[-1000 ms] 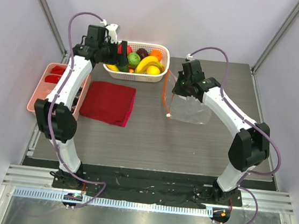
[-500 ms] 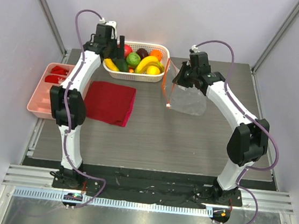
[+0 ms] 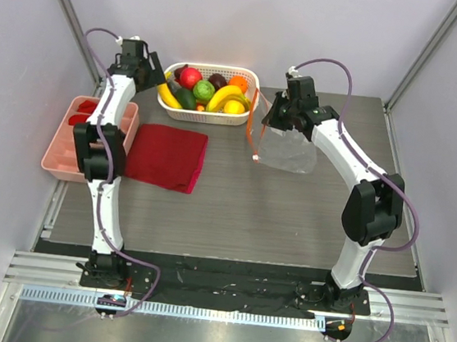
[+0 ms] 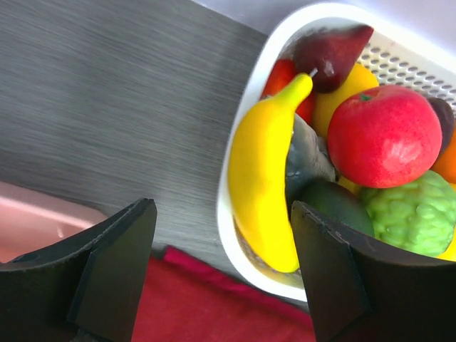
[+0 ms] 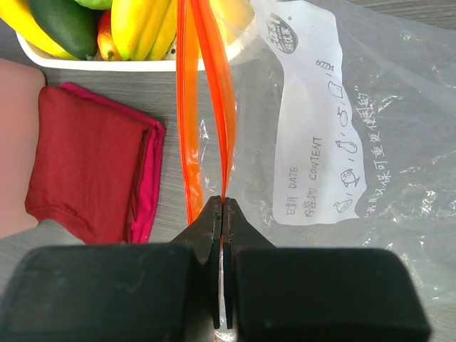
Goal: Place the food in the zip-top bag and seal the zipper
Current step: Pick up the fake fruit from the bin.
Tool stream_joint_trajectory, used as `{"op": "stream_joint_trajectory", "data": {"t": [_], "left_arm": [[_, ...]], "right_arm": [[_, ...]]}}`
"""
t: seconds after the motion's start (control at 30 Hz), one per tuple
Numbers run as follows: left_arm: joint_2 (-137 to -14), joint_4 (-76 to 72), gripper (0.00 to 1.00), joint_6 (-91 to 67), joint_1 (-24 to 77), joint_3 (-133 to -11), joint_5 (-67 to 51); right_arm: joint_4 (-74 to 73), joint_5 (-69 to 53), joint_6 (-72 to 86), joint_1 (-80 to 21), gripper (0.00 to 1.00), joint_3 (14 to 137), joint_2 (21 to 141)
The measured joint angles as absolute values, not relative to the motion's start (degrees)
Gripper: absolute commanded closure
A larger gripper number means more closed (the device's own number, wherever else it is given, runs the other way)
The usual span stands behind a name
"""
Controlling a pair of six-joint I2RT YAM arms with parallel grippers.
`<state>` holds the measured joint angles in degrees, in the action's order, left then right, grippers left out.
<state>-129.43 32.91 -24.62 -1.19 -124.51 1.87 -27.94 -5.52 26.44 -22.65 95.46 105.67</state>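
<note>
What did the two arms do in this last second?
The left fingers swung left, off the basket, open and empty. The right fingers, shut on the orange strip of the bag, drew it slightly toward the back. The fruit, red cloth and pink tray stayed put.

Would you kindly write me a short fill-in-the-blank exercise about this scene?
The right gripper is shut on the zip-top bag at its orange-red ____.
The food sits in a white slotted ____.
The left gripper has its jaws ____ and holds nothing.
The folded cloth is dark ____.
Missing words: zipper; basket; open; red.
</note>
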Motion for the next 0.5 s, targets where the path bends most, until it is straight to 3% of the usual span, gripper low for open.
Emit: {"op": "stream_joint_trajectory", "data": {"t": [0.23,0.37,0.5], "left_arm": [[-133.5,32.0,0.26,-27.0,-0.7,-125.3,-1.5],[-135.3,31.4,0.4,-27.5,-1.1,-126.3,-2.4],[-135.3,30.2,0.48,-27.9,-1.1,-126.6,-3.3]], "right_arm": [[-28.4,-5.5,25.4,-22.7,0.99,96.0,105.8],[-28.8,-5.5,25.1,-22.6,0.99,96.0,105.8],[-28.9,-5.5,24.8,-22.3,0.99,96.0,105.8]]}}
